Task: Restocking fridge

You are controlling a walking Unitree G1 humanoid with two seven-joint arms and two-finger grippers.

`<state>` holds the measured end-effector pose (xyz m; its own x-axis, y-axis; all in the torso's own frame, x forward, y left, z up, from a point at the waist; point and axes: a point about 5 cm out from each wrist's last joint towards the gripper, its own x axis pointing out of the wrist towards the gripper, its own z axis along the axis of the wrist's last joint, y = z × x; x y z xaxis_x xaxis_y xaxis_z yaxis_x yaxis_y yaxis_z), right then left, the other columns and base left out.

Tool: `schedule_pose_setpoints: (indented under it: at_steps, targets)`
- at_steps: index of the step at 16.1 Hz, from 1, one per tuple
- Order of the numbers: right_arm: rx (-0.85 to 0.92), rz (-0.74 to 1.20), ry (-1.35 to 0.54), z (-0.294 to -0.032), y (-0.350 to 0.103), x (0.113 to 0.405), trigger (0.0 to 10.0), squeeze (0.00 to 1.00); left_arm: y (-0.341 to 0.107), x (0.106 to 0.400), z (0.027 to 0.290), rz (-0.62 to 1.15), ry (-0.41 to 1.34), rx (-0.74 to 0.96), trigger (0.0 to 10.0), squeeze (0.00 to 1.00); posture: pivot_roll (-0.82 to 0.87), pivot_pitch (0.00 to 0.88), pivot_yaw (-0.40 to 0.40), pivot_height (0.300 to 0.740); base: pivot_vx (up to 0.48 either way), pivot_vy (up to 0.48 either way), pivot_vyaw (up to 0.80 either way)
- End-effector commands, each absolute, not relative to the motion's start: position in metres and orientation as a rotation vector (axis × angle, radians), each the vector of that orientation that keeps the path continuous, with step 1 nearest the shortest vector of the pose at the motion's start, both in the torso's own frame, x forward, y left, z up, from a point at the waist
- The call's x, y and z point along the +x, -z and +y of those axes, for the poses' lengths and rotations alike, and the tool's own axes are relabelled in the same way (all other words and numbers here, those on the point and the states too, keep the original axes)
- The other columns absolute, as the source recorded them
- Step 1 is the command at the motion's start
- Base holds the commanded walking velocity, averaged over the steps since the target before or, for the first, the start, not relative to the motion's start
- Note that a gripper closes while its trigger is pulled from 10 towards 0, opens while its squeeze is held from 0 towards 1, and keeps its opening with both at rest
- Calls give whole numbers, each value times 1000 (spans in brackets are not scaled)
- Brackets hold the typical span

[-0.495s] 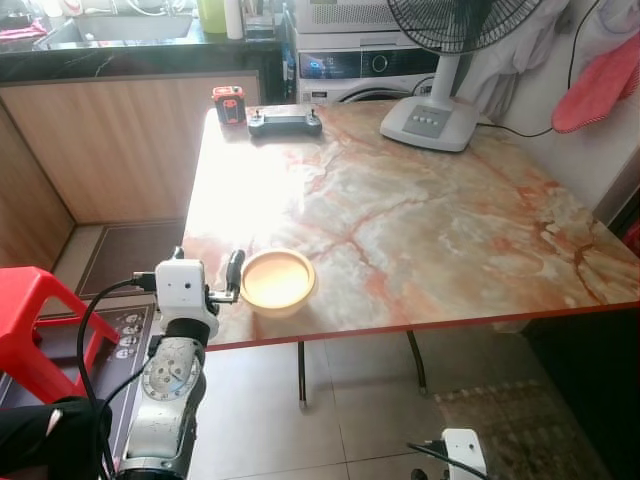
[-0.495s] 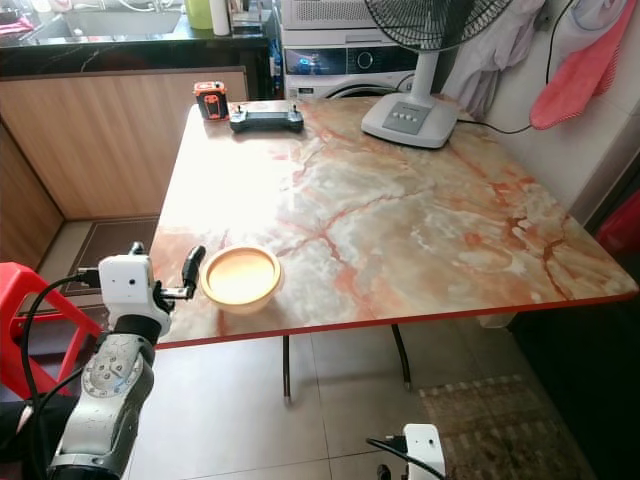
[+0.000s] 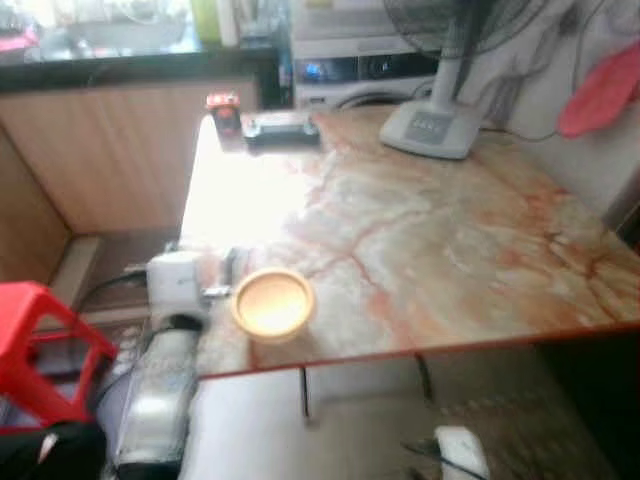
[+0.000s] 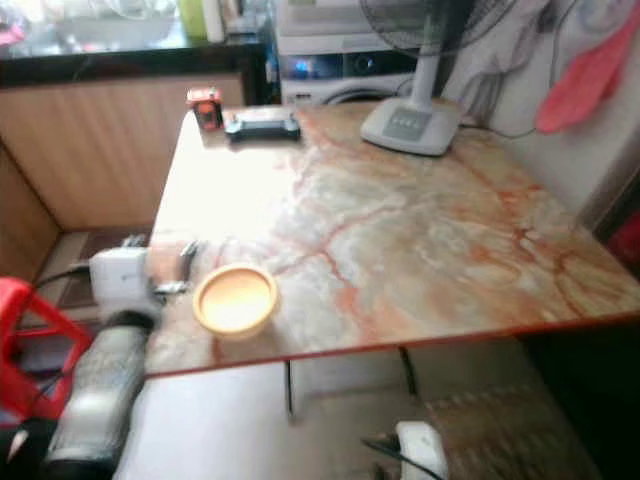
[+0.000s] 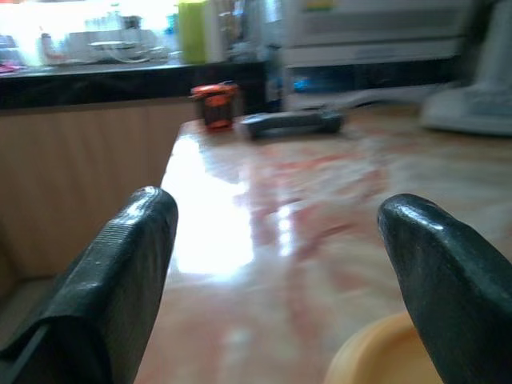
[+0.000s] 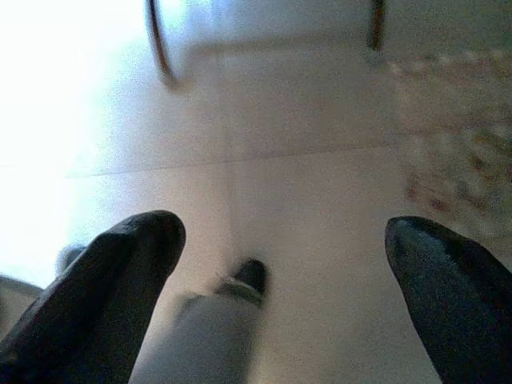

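A shallow orange bowl (image 3: 272,303) sits near the front left corner of the marble table (image 3: 450,230). My left gripper (image 3: 222,283) is above the tabletop just left of the bowl, and I cannot tell whether it touches it. In the left wrist view the left gripper (image 5: 280,216) is open, with the bowl's rim (image 5: 376,356) under one finger (image 5: 436,272). The right gripper (image 6: 284,232) hangs open over the tiled floor, holding nothing. Both eye views are blurred.
At the table's far end lie a black controller (image 3: 280,125), a small orange device (image 3: 222,105) and a fan's white base (image 3: 432,128). A red stool (image 3: 40,350) stands at my left. Wooden cabinets (image 3: 120,150) and a washing machine (image 3: 350,65) are behind the table.
The whole picture has shifted and gone blurred, so the camera has moved. The left gripper stays open beside the bowl; the bowl has not visibly moved on the table.
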<state>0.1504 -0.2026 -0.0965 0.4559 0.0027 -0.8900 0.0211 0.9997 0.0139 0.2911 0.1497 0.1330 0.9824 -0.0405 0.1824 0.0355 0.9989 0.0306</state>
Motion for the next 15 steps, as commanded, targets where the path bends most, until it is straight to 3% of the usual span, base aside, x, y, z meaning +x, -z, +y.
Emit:
schedule_pose_setpoints:
  at_steps: [1,6,11,15]
  targets:
    - [29,1057,-13,-194,92,164,10000,0,-133,290,165,-183,3,61,10000,0,18,0,-5,740,296,0,0]
    - [22,1056,-23,-193,92,164,10000,0,-130,289,157,-169,46,56,10000,0,26,0,-4,740,0,0,0]
    - [16,1052,-26,-193,91,166,10000,0,-125,283,142,-133,85,-149,10000,0,47,0,-21,740,0,0,0]
    - [19,1023,-7,-189,86,179,10000,0,-132,278,160,-152,-20,-183,10000,0,99,0,-23,740,0,0,0]
